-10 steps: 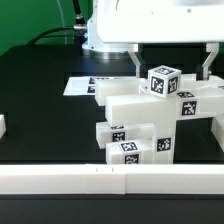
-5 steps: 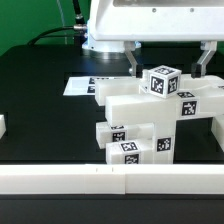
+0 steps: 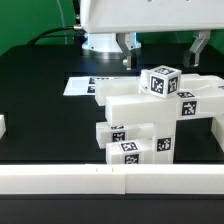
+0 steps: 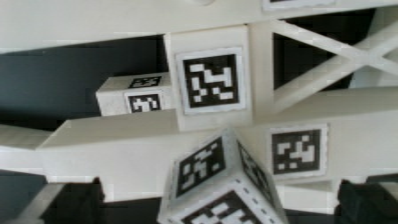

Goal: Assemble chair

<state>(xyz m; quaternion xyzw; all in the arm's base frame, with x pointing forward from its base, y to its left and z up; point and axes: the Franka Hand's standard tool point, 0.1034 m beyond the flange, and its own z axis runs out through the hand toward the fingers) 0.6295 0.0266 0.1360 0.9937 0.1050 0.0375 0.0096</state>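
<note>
Above the chair (image 3: pixel 140 112), the hand (image 3: pixel 162 60) gapes wide, seemingly touching nothing.

Robotics lab: marker board (image 3: pixel 82 86), black table (image 3: pixel 40 120), tagged chair (image 3: pixel 135 105).

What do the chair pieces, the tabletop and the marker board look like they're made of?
The chair: probably hard white plastic, smooth and matte, with thick blocky edges; its black-and-white tags look like printed stickers. The table: black, dull, without glare, perhaps cloth or matte laminate; cannot tell which. The marker board: thin, flat, white, maybe paper or card.
</note>
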